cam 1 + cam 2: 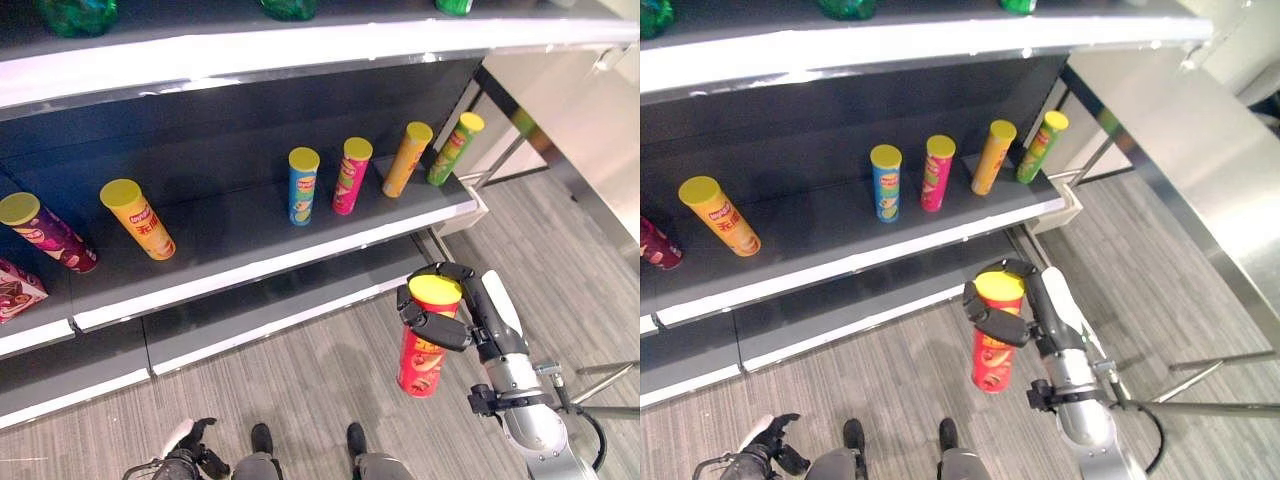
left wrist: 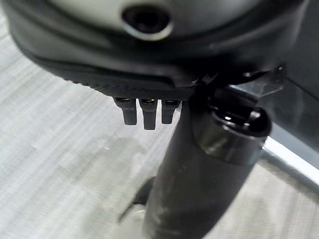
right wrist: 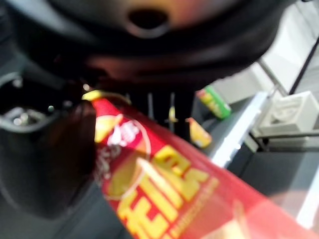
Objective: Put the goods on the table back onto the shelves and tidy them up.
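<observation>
Here your right hand [image 1: 455, 310] was raised in front of the shelving, fingers and thumb curled round the upper part of a red chip can [image 1: 424, 350], which hung upright with its yellow lid on top, over the grey floor [image 1: 330, 370] and well short of the shelf [image 1: 250, 245]. Your left hand [image 1: 190, 450] showed low at the bottom edge near the floor, and its fingers stood wide open. On the shelf you had 6 cans in a row: purple [image 1: 45, 232], orange [image 1: 140, 220], blue [image 1: 302, 187], pink [image 1: 350, 177], another orange [image 1: 405, 160] and green [image 1: 455, 148], each apart from its neighbours. A red packet [image 1: 15, 290] lay at the shelf's left end. A steel table [image 1: 1180, 150] stood to the right of the shelving.
</observation>
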{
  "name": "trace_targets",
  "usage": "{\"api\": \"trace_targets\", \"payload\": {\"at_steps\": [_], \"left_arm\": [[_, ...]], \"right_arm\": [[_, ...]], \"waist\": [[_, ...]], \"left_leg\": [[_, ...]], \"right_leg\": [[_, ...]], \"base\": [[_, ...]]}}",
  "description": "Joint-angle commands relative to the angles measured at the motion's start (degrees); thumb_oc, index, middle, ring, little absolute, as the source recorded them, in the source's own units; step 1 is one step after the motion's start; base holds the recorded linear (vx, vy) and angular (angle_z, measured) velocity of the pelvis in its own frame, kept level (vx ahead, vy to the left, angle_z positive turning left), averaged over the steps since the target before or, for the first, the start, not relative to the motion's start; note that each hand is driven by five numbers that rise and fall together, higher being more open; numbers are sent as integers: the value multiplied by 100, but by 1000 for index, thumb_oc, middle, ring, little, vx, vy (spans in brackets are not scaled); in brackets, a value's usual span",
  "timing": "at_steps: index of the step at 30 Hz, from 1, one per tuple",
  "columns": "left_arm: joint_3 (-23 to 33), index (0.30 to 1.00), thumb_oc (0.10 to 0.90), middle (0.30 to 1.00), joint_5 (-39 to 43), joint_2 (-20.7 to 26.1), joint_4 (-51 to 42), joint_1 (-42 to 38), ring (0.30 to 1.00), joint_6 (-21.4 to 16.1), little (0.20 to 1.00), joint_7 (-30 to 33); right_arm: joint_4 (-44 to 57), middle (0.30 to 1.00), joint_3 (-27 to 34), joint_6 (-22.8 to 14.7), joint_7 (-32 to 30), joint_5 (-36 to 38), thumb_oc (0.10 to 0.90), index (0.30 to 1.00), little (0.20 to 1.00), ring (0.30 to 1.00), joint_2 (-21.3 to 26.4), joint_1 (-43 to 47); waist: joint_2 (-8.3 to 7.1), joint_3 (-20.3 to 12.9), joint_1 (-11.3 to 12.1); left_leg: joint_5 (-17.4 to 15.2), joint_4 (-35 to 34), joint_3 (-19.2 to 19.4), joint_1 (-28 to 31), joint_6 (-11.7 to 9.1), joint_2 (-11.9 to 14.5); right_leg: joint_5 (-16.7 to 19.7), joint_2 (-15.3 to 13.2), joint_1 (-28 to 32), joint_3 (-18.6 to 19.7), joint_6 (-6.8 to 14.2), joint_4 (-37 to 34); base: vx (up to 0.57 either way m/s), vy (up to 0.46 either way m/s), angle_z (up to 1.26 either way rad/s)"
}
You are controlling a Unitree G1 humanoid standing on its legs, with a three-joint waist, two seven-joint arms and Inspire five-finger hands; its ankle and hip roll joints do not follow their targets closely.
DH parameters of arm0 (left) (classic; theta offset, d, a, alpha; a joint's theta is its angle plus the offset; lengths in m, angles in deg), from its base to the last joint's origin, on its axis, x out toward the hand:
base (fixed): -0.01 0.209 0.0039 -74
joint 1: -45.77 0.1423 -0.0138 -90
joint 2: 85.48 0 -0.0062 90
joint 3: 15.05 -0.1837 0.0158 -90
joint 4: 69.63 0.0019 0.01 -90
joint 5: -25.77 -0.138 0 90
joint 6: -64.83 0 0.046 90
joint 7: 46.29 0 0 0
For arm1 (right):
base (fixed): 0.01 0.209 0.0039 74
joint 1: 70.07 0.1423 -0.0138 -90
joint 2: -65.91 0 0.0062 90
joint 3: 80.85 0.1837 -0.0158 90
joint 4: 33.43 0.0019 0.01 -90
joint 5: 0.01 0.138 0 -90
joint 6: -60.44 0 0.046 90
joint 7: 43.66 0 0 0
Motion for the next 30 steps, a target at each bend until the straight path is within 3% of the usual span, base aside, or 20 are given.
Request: {"api": "trace_targets", "payload": {"at_steps": [1,3,4,5,6,9,10,13,14,15,16,18,20,21,22,23,24,26,28,30], "left_arm": [[6,900,800,900,167,21,37,-738,900,-328,900,119],[-214,900,800,900,-29,44,-415,-650,900,-366,900,95],[-290,900,800,900,34,33,-655,-704,900,-348,900,80],[-289,900,800,900,34,34,-657,-704,900,-347,900,79],[-224,900,800,900,401,14,-1016,-724,900,-271,900,115],[-157,900,800,900,467,-30,-964,-675,900,-235,900,161],[-118,900,800,900,551,-169,-822,-561,900,-238,900,251],[-8,900,800,900,613,-245,-653,-424,900,-212,900,335],[-9,900,800,900,612,-244,-652,-426,900,-213,900,336],[73,900,800,900,662,-286,-261,-368,900,-196,900,465],[86,900,800,900,642,-288,-123,-384,900,-186,900,518],[36,900,800,900,478,-243,-10,-406,900,-204,900,550],[-101,900,800,900,271,-202,-25,-449,900,-237,900,532],[-102,900,800,900,268,-205,-21,-449,900,-240,900,533],[-149,900,800,900,176,-199,69,-538,900,-205,900,548],[-258,900,800,900,171,-195,34,-708,900,-220,900,528],[-301,900,800,900,157,-181,12,-791,900,-209,900,509],[-407,900,800,900,59,-170,36,-911,900,-191,900,535],[-221,900,800,900,343,-18,112,-991,900,-131,900,678],[-155,900,800,900,399,18,175,-982,900,-130,900,676]], "right_arm": [[438,300,337,-490,-30,316,400,300,300,300,106,636],[314,300,201,-537,183,853,400,300,300,300,49,598],[186,300,128,-477,228,1086,400,300,300,300,23,592],[184,300,128,-478,228,1086,400,300,300,300,23,594],[-285,300,-35,-114,213,1418,400,300,300,300,-100,533],[-302,300,-69,-48,254,1449,400,300,300,300,-135,479],[-335,300,-15,30,187,1413,400,300,300,300,-162,346],[-346,300,92,109,80,1207,400,300,300,300,-166,236],[-341,300,94,112,80,1207,400,300,300,300,-168,234],[-325,300,152,132,-64,1005,400,300,300,300,-160,220],[-336,300,178,126,-129,927,400,300,300,300,-130,238],[-304,300,285,116,-227,754,400,300,300,300,-109,245],[-317,300,359,104,-296,618,400,300,300,300,-106,220],[-312,300,360,107,-296,615,400,300,300,300,-106,214],[-311,300,356,145,-299,490,400,300,300,300,-129,172],[-278,300,321,178,-326,338,400,300,300,300,-125,167],[-272,300,314,217,-316,309,400,300,300,300,-165,197],[-244,300,263,215,-325,330,400,300,300,300,-289,239],[-230,300,79,249,-445,324,400,300,300,300,-494,507],[-190,300,21,218,-507,258,400,300,300,300,-485,597]], "waist": [[146,-191,21],[194,-119,42],[195,-71,48],[198,-72,44],[215,106,101],[235,115,111],[196,87,118],[150,-22,182],[134,-43,177],[182,-121,245],[215,-130,274],[263,-133,289],[367,-134,187],[367,-137,200],[435,-143,118],[520,-120,14],[533,-135,-36],[508,-133,-130],[418,-111,-145],[381,-121,-123]], "left_leg": [[-675,-106,-226,469,-2,-391],[-967,434,-169,463,-9,-458],[-969,881,-156,276,-62,-444],[-982,905,-161,261,-62,-439],[-840,2105,-200,-310,-321,-425],[-861,2364,-273,-447,-361,-385],[-971,2422,-321,-543,-351,-115],[-1000,1858,-495,-434,-301,406],[-940,1802,-492,-444,-301,388],[-339,829,-976,-387,-453,859],[-74,481,-1187,-407,-547,1017],[121,-11,-1513,-511,-660,1229],[174,-136,-1413,-533,-785,1357],[169,-142,-1398,-521,-788,1362],[108,-28,-1210,-467,-858,1395],[-95,278,-1003,-502,-875,1220],[-187,493,-935,-594,-851,1088],[-400,691,-755,-620,-787,895],[-649,751,-444,-592,-555,627],[-598,620,-254,-533,-511,619]], "right_leg": [[-758,836,-26,232,-139,530],[-828,752,72,107,-222,475],[-826,731,111,86,-303,453],[-826,734,108,81,-304,453],[-883,633,157,23,-421,500],[-912,598,161,-21,-434,519],[-938,368,201,-44,-386,493],[-987,7,168,-148,-271,432],[-958,-7,141,-148,-272,416],[-962,-130,78,-39,-209,325],[-955,-166,55,26,-186,290],[-968,-270,67,184,-132,157],[-935,-440,95,292,-53,29],[-933,-437,96,304,-53,24],[-849,-608,181,350,41,-87],[-572,-956,231,369,161,-318],[-394,-1105,157,384,205,-406],[-123,-1306,-23,482,267,-432],[662,-1497,-475,432,246,-321],[773,-1517,-586,303,222,-309]], "base": [[111,91,28],[96,88,16],[73,52,16],[25,100,29],[11,83,34],[46,112,39],[100,180,15],[135,210,-18],[143,299,-34],[150,363,-25],[202,520,-14],[129,422,8],[96,416,5],[95,413,-4],[120,669,-13],[113,821,-21],[72,778,-38],[28,534,-71],[-37,483,-78],[-67,224,-81]]}}
